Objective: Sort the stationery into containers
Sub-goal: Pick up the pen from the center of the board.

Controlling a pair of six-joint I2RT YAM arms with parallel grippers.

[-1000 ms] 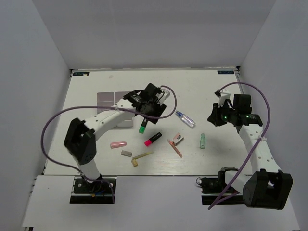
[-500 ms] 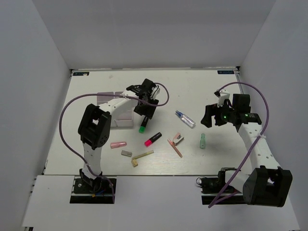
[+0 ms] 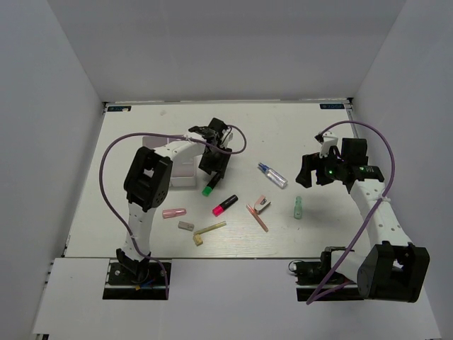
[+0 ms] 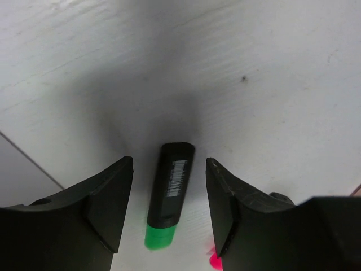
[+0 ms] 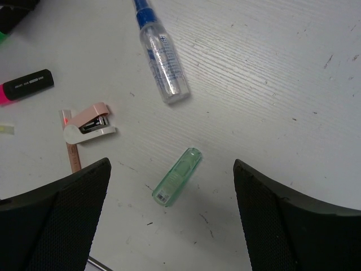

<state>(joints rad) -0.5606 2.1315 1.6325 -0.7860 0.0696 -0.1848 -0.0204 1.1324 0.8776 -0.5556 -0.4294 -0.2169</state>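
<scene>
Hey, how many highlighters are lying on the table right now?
2. The green highlighter lies on the table inside the open left gripper; the pink highlighter lies just right of it, nearer the arms. The left arm may hide more.

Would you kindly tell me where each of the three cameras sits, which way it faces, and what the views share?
Top: above and behind the arms, looking down on the table; both arms, left gripper, right gripper show.
Left wrist: on the left wrist, looking straight down at the green highlighter between its own fingers.
Right wrist: on the right wrist, looking down at the pale green tube; its fingers fill the lower corners.
Shared: top and left wrist both show the green highlighter.
</scene>
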